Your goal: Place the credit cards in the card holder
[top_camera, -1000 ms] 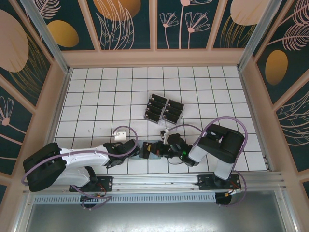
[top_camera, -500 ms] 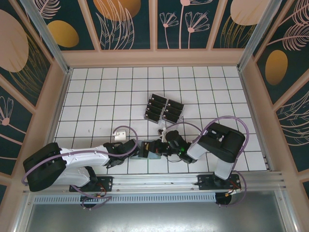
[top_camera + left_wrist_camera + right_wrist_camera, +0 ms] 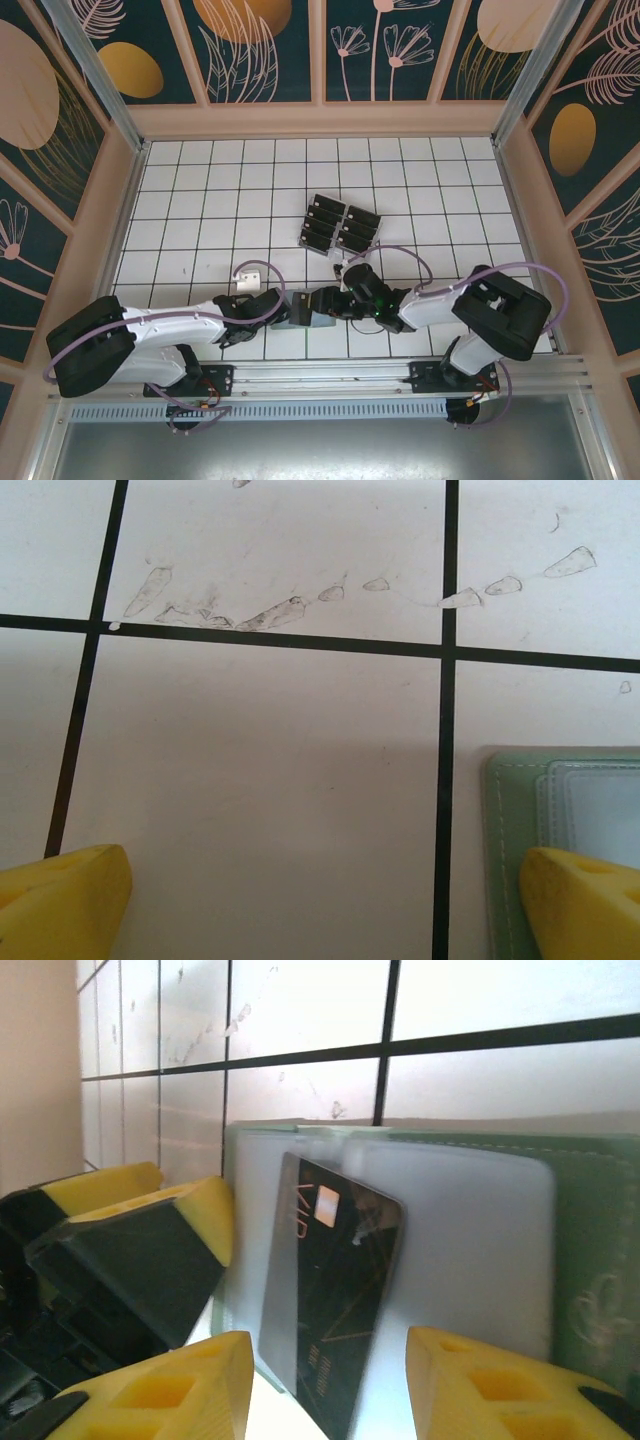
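The sage-green card holder (image 3: 590,1260) (image 3: 312,319) lies on the tiles near the front edge, between the two grippers. One black credit card (image 3: 335,1300) with a small chip stands tilted, partly slid under the holder's clear pocket. My right gripper (image 3: 330,1390) is open around the card's near end, with a gap on each side. My left gripper (image 3: 325,910) is open wide, and its right fingertip (image 3: 585,905) sits over the holder's edge (image 3: 560,820). Several more black credit cards (image 3: 338,225) sit in a rack further back.
The clear slotted rack (image 3: 310,221) stands mid-table, about two tiles beyond the grippers. A small white object (image 3: 248,275) lies left of the holder by the left arm. The left gripper's black and yellow finger (image 3: 130,1250) is close on the card's left.
My right gripper has opened from shut and let go of the black card, which stays in the holder. The right arm's elbow has swung out to the right. The left arm has not moved.
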Available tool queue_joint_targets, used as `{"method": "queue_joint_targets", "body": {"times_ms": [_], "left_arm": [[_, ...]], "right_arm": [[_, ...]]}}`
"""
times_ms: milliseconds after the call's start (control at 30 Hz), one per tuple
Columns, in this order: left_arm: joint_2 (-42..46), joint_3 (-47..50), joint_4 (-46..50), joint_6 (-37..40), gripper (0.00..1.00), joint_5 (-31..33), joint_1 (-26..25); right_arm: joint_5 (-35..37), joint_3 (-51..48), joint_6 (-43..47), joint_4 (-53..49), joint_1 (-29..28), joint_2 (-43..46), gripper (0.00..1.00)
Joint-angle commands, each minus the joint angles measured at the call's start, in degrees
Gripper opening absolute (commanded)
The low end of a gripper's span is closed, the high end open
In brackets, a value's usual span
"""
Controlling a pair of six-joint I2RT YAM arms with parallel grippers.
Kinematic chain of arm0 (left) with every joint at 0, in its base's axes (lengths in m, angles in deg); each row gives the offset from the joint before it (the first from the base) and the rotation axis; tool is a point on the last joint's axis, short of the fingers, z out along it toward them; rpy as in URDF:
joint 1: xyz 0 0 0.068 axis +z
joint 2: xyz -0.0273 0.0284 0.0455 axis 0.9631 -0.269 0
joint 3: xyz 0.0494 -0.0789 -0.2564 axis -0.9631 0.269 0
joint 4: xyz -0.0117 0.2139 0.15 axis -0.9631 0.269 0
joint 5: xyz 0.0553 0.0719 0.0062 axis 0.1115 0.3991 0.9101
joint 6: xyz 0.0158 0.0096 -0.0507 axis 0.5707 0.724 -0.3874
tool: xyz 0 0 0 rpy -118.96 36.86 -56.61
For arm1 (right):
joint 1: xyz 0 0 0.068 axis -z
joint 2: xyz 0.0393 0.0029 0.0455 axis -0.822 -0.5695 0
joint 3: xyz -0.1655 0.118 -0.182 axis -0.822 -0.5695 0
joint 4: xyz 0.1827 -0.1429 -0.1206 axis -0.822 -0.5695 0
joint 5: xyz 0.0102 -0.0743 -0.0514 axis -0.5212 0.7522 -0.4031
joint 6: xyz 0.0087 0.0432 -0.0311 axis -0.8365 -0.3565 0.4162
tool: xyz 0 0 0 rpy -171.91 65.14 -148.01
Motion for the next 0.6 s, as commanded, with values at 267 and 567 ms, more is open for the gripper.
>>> {"method": "queue_joint_targets", "body": {"times_ms": [267, 567], "left_arm": [[1.17, 0.7, 3.12, -0.42, 0.99, 1.61, -0.17], [0.08, 2.07, 0.97, -0.87, 0.99, 0.56, -0.17]], "right_arm": [[4.02, 3.11, 3.44, -9.69, -0.55, 3.05, 0.36], [4.03, 5.25, 3.62, -8.62, -1.24, -1.23, 0.33]]}}
